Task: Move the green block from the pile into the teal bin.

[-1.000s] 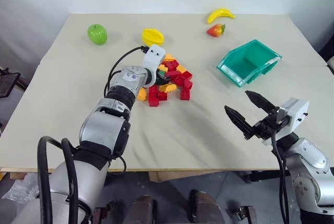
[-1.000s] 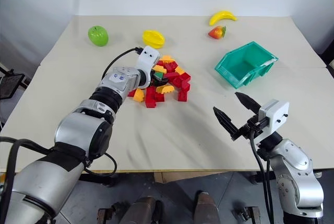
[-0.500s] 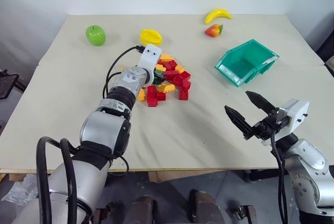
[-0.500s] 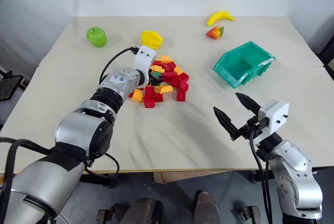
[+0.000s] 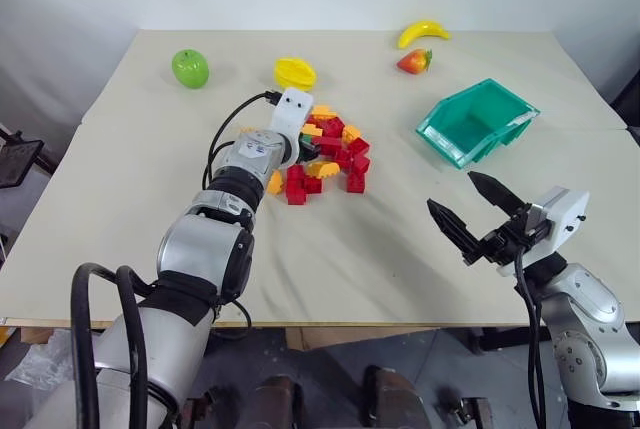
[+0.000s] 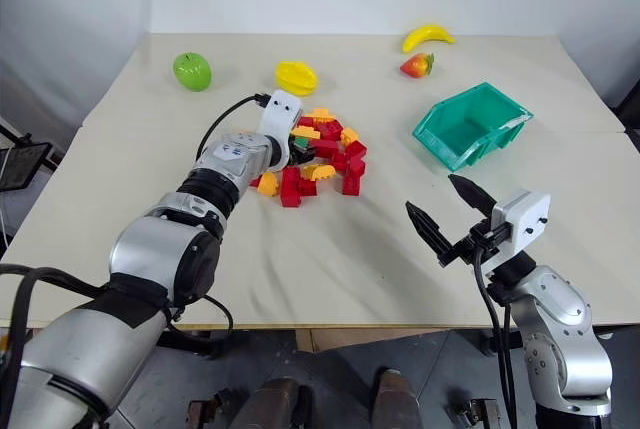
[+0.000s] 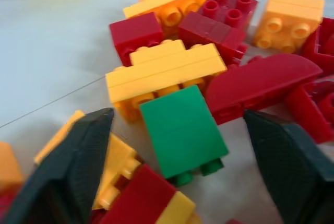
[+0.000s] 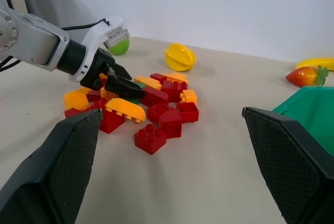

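Jaws astride green block, studs wristward

Bright, even light w/ soft, faint shadows; no glare on the table. Head views sharp edge to edge. In the left wrist view the near dark fingers are blurred, the green block a bit soft.
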{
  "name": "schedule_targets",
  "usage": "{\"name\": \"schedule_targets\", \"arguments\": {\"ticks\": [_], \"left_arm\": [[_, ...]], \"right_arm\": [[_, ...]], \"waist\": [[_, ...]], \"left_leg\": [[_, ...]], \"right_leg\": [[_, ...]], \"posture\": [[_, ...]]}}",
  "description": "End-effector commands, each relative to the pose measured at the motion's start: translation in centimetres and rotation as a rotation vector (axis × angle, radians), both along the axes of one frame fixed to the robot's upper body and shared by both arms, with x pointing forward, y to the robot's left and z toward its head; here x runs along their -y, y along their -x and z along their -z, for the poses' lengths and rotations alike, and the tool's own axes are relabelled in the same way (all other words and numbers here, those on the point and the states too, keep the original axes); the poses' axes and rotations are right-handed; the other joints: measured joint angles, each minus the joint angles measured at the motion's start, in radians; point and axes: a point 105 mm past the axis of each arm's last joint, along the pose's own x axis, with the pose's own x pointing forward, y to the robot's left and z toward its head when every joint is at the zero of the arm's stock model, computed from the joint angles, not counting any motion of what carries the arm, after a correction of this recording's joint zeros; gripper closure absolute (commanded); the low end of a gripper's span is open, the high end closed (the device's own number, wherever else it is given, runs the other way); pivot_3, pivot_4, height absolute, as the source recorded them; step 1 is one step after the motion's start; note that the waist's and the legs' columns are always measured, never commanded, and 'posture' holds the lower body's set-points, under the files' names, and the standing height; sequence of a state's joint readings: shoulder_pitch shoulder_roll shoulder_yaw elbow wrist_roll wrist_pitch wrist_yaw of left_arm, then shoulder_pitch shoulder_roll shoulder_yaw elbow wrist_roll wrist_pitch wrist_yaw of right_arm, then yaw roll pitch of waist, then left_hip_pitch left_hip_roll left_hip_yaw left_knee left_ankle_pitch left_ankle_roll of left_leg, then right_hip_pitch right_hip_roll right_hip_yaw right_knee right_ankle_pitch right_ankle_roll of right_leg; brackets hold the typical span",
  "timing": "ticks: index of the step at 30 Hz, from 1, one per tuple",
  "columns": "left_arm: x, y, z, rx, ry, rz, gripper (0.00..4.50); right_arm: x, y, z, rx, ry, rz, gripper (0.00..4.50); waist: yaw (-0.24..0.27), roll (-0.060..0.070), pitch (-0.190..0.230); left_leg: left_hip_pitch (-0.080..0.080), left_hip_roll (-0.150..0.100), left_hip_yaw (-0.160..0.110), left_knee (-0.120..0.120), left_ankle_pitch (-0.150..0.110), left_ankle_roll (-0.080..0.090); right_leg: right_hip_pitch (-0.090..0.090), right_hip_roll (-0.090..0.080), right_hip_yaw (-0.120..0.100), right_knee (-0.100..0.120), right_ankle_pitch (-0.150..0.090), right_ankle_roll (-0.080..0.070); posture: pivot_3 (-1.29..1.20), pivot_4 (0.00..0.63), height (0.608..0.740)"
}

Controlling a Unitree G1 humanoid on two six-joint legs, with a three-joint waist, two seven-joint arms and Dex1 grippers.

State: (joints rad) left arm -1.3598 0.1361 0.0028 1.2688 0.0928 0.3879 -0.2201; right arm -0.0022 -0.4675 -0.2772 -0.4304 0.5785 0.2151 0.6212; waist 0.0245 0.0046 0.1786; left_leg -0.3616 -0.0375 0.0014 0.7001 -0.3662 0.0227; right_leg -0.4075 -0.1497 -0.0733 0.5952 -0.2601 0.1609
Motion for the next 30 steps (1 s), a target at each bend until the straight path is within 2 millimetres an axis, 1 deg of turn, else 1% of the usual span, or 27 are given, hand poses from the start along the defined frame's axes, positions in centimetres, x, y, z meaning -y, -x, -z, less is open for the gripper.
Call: {"name": "schedule_targets", "arguments": {"ticks": [1,3,5,7,9,11,12,15,18,19,20,21,23,26,28,30], "left_arm": [[-1.4,1.0,4.2,-0.134,-0.071,-0.001,1.76],[-1.8,1.0,4.1,-0.129,-0.069,0.000,2.30],[-2.0,0.7,3.5,-0.093,-0.049,0.007,2.88],[-2.2,0.6,3.1,-0.080,-0.022,0.017,2.92],[-2.3,0.4,2.1,-0.032,0.013,0.038,2.92],[-2.4,0.1,0.7,0.040,0.052,0.089,2.92],[-2.8,0.1,0.3,0.047,0.070,0.101,2.92],[-3.4,0.4,-0.1,0.052,0.081,0.166,2.92],[-4.8,0.3,-0.6,0.072,0.066,0.141,2.92],[-5.2,0.3,-0.6,0.072,0.058,0.134,2.16],[-5.4,0.3,-0.7,0.079,0.059,0.134,1.94],[-5.4,0.3,-0.7,0.080,0.065,0.136,1.61],[-5.6,0.3,-0.4,0.074,0.050,0.129,1.00],[-5.2,0.5,0.4,0.051,0.021,0.151,0.10],[-5.0,0.5,0.7,0.049,-0.011,0.156,0.04],[-5.5,0.4,1.1,0.041,-0.045,0.128,0.04]], "right_arm": [[-0.3,0.6,-1.6,0.071,0.000,-0.002,0.00],[-0.1,0.6,-1.6,0.073,0.000,0.004,0.00],[0.0,0.6,-1.6,0.073,-0.001,0.006,0.00],[-0.1,0.6,-1.6,0.073,-0.003,0.006,0.00],[-0.1,0.6,-1.5,0.072,-0.004,0.004,0.00],[-0.3,0.5,-1.4,0.071,-0.007,0.003,0.00],[-0.3,0.5,-1.4,0.071,-0.011,0.003,0.00],[-0.5,0.5,-1.2,0.065,-0.016,0.002,0.00],[-0.6,0.6,-1.1,0.061,-0.021,-0.002,0.00],[-0.6,0.6,-1.0,0.060,-0.023,-0.001,0.00],[-0.7,0.5,-1.0,0.059,-0.024,-0.001,0.00],[-0.7,0.5,-0.9,0.059,-0.025,-0.002,0.00],[-0.8,0.5,-0.9,0.057,-0.029,-0.004,0.00],[-1.0,0.5,-0.8,0.056,-0.029,-0.007,0.00],[-0.9,0.5,-0.9,0.059,-0.029,-0.006,0.00],[-0.7,0.6,-1.0,0.059,-0.028,-0.004,0.00]], "waist": [[0.000,0.000,0.000],[-0.002,0.000,0.000],[-0.005,0.000,0.000],[-0.006,0.000,0.000],[-0.004,0.000,0.000],[-0.003,0.000,0.000],[-0.004,0.000,0.000],[-0.005,0.000,0.000],[-0.003,0.000,0.000],[-0.003,0.000,0.000],[-0.003,0.000,0.000],[-0.002,-0.001,0.000],[0.001,-0.001,0.000],[0.001,-0.001,0.000],[0.000,-0.001,0.000],[-0.001,-0.001,0.000]], "left_leg": [[0.001,0.000,0.001,0.000,0.000,0.000],[0.002,0.000,0.002,-0.001,0.000,0.000],[0.004,0.001,0.004,-0.002,0.000,0.000],[0.005,0.001,0.005,-0.003,0.000,0.000],[0.005,0.001,0.005,-0.002,0.000,0.000],[0.005,0.001,0.005,-0.002,0.000,0.000],[0.005,0.001,0.006,-0.002,0.000,0.000],[0.004,0.001,0.006,-0.002,0.000,0.000],[0.003,0.001,0.007,-0.002,0.000,0.000],[0.003,0.001,0.007,-0.002,0.000,0.000],[0.003,0.001,0.007,-0.002,0.000,0.000],[0.003,0.001,0.007,-0.002,0.000,0.000],[0.003,0.001,0.006,-0.002,0.000,0.000],[0.002,0.000,0.006,-0.002,0.000,0.001],[0.002,0.000,0.006,-0.002,0.000,0.001],[0.002,0.001,0.006,-0.002,0.000,0.001]], "right_leg": [[0.000,0.000,0.001,0.000,0.000,0.000],[0.001,0.000,0.001,0.000,0.000,0.000],[0.001,0.000,0.003,0.001,0.000,0.000],[0.001,0.000,0.004,0.001,0.000,0.000],[0.001,0.000,0.004,0.001,0.000,0.000],[0.000,0.000,0.005,0.001,0.000,0.000],[0.000,0.000,0.005,0.001,0.000,0.000],[-0.002,0.001,0.006,0.002,0.000,0.000],[-0.002,0.001,0.006,0.002,0.000,0.000],[-0.002,0.000,0.006,0.002,0.000,0.000],[-0.002,0.000,0.006,0.002,0.000,0.000],[-0.002,0.000,0.006,0.002,0.000,0.000],[-0.002,0.000,0.006,0.002,0.000,0.000],[-0.002,0.000,0.006,0.001,0.000,0.000],[-0.002,0.000,0.006,0.002,0.000,0.000],[-0.002,0.000,0.006,0.001,0.000,0.000]], "posture": [[0.00,0.150,0.740],[0.00,0.150,0.740],[0.00,0.150,0.740],[0.00,0.150,0.740],[0.00,0.150,0.740],[0.00,0.150,0.740],[0.00,0.150,0.740],[0.00,0.150,0.740],[0.00,0.150,0.740],[0.00,0.150,0.740],[0.00,0.150,0.740],[0.00,0.150,0.740],[0.00,0.150,0.740],[0.00,0.150,0.740],[0.00,0.150,0.740],[0.00,0.150,0.740]]}}
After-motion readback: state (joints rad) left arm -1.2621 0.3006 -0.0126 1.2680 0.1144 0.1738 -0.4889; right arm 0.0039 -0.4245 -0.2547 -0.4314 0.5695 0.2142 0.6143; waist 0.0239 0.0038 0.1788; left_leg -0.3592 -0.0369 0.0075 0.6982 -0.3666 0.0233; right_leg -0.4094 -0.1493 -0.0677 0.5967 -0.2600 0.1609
